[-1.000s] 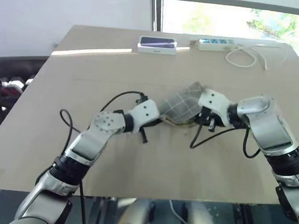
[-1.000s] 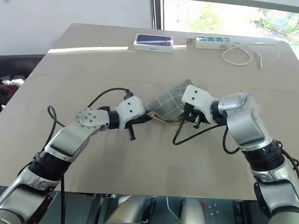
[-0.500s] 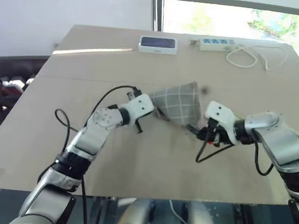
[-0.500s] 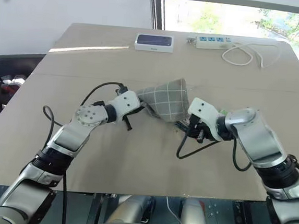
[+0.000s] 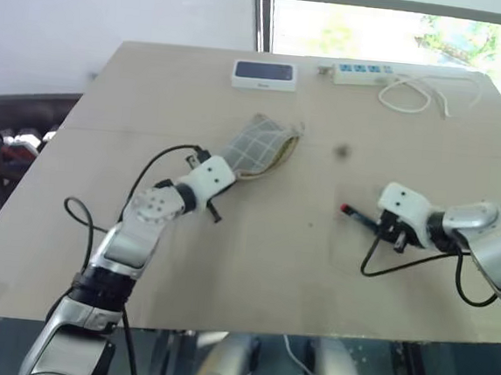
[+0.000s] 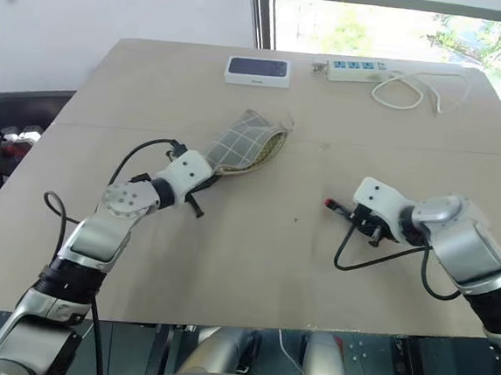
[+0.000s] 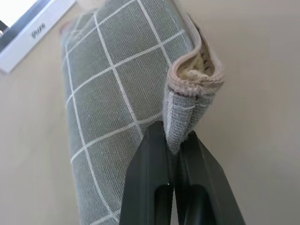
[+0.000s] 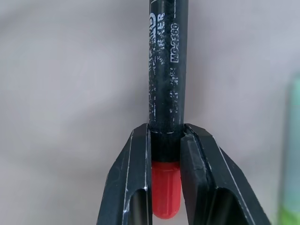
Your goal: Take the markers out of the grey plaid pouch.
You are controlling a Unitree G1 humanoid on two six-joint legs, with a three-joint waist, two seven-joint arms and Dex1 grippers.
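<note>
Pouch and 1 marker, both gripped.
Left gripper (image 7: 174,154) clamped on grey plaid pouch (image 5: 258,146) corner, frame centre-left; right gripper (image 8: 165,154) clamped on black red-ended marker (image 8: 168,65), centre-right on table (image 5: 253,258).

One grey plaid pouch (image 5: 258,147) at twelve o'clock of centre; one marker (image 5: 359,216) at four o'clock; one white device (image 5: 264,75) and one power strip (image 5: 362,72) at twelve o'clock; one table (image 5: 261,267).
</note>
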